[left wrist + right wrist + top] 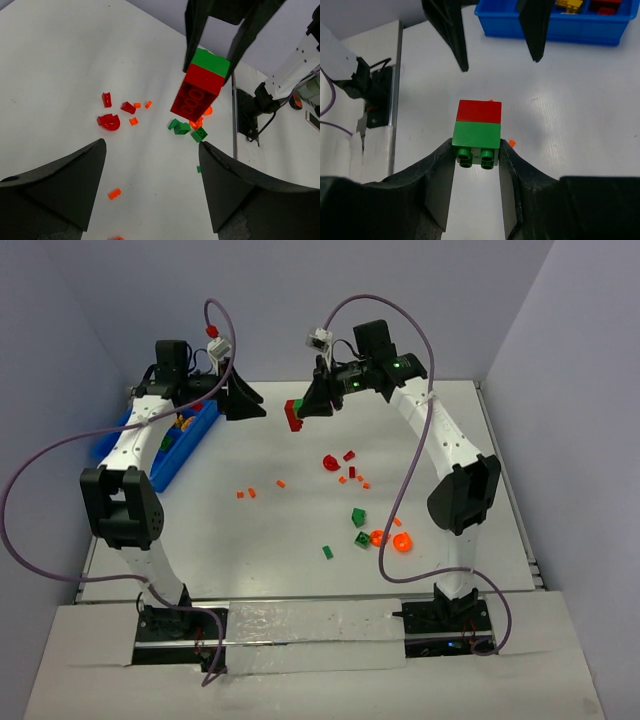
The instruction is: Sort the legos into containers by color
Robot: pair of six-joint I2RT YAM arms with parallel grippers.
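Right wrist view has a green brick (476, 135) with a red brick (479, 111) pressed onto it, the pair hanging in the air above the white counter (580, 125). The right fingers (439, 190) pinch the green one on both sides, and its four round studs face the camera. Beyond the pair, the left fingers (455, 35) stand spread wide with nothing between them, apart from the bricks. Behind them the blue bin (545, 27) sits on the counter, with a yellow piece (568, 4) and dark red pieces (606, 4) in neighbouring compartments. From the top external camera the joined pair is held up over the far middle of the counter, between the two arms, and the bin lies at the far left under the left arm. The left wrist camera looks at the red brick's hollow underside, with the green brick above it clamped from the top. Loose legos are scattered on the counter below: a translucent red rounded piece (330, 462), small red bricks (349, 455) and tiny orange bits (359, 478) near the middle. More orange bits (252, 492) lie to the left. Nearer the right arm's base are green bricks (358, 516) and two glowing orange-red rounded pieces (402, 542).
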